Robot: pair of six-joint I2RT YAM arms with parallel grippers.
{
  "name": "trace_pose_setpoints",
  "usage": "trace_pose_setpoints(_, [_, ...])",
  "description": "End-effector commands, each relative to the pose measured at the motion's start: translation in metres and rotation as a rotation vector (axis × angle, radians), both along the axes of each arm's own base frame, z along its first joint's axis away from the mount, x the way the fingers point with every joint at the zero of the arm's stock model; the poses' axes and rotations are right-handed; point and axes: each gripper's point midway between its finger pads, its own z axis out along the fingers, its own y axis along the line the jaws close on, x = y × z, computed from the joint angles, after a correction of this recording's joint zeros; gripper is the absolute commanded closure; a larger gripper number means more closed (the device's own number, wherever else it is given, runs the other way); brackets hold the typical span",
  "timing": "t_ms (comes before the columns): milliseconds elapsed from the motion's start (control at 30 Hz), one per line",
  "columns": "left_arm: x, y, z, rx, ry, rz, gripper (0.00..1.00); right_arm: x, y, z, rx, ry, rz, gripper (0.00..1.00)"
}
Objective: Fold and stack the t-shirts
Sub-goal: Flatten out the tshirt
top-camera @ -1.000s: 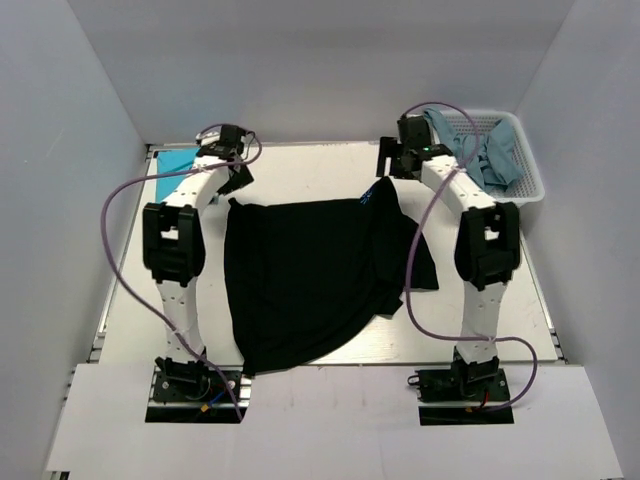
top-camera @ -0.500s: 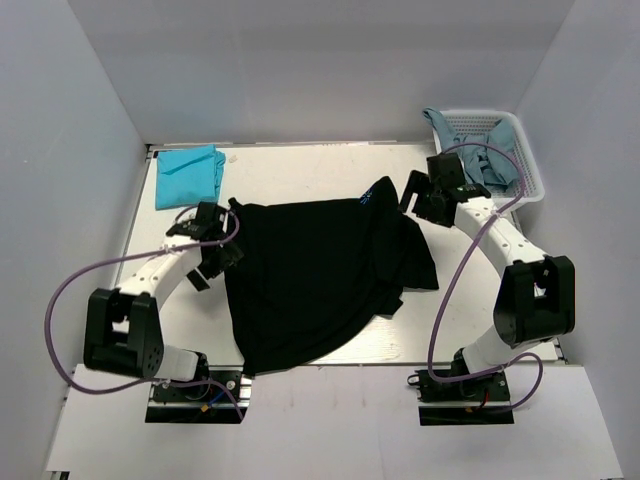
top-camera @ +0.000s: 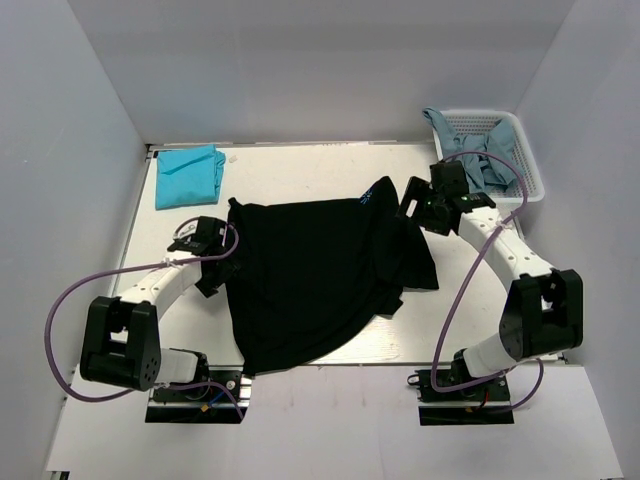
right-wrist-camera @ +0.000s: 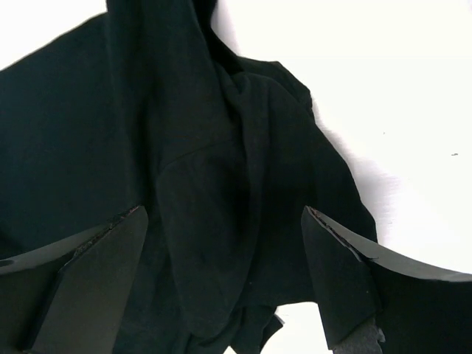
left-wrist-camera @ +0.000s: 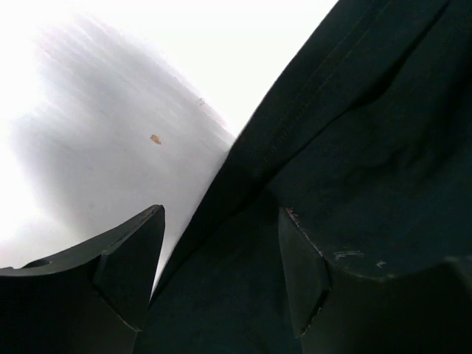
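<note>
**Both grippers poised at the black tee's edges**

The black t-shirt (top-camera: 310,280) lay spread and rumpled across the middle of the white table (top-camera: 300,165), its small blue-white mark near the far edge. The left gripper (left-wrist-camera: 221,221) sat low at the shirt's left hem, fingers apart with the stitched edge between them, not pinched. The right gripper (right-wrist-camera: 223,214) hovered over the bunched right sleeve, fingers spread wide and holding nothing. A folded teal t-shirt (top-camera: 188,176) lay at the far left corner. Greyish-blue t-shirts (top-camera: 490,160) hung in the white mesh basket (top-camera: 530,170) at far right.
</note>
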Motion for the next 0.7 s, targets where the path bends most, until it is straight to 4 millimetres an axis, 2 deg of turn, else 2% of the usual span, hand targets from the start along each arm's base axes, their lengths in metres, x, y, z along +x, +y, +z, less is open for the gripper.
trace_pose_setpoints(0, [0.004, -0.003, -0.009, -0.018, -0.044, -0.007, 0.27, -0.002, -0.003, 0.01, 0.004, -0.039, -0.013, 0.09])
trace_pose_setpoints(100, [0.0, -0.008, -0.019, -0.042, -0.034, -0.017, 0.32, -0.005, -0.008, 0.009, -0.015, -0.035, -0.023, 0.09])
trace_pose_setpoints(233, [0.0, -0.008, -0.024, -0.04, -0.023, -0.017, 0.51, -0.007, -0.011, 0.008, -0.028, -0.026, -0.031, 0.09])
trace_pose_setpoints(267, [0.0, -0.006, -0.026, -0.029, -0.016, -0.013, 0.62, -0.009, -0.01, 0.005, -0.03, -0.02, -0.027, 0.09])
trace_pose_setpoints(367, [-0.002, -0.004, -0.024, -0.018, -0.002, -0.009, 0.8, -0.013, -0.013, 0.0, -0.045, 0.001, -0.032, 0.09])
trace_pose_setpoints(400, [0.004, -0.005, -0.018, -0.024, -0.016, 0.0, 0.95, -0.014, -0.017, -0.002, -0.053, 0.007, -0.044, 0.09])
trace_pose_setpoints(433, [0.006, -0.001, -0.015, -0.016, -0.018, 0.013, 1.0, -0.019, -0.018, -0.008, -0.067, 0.03, -0.043, 0.09])
trace_pose_setpoints(533, [0.01, 0.0, -0.003, -0.006, -0.03, 0.018, 1.0, -0.028, -0.025, -0.016, -0.094, 0.063, -0.057, 0.09])
trace_pose_setpoints(667, [0.017, 0.005, 0.021, 0.017, -0.067, 0.03, 1.0, -0.046, -0.044, -0.026, -0.162, 0.121, -0.116, 0.09])
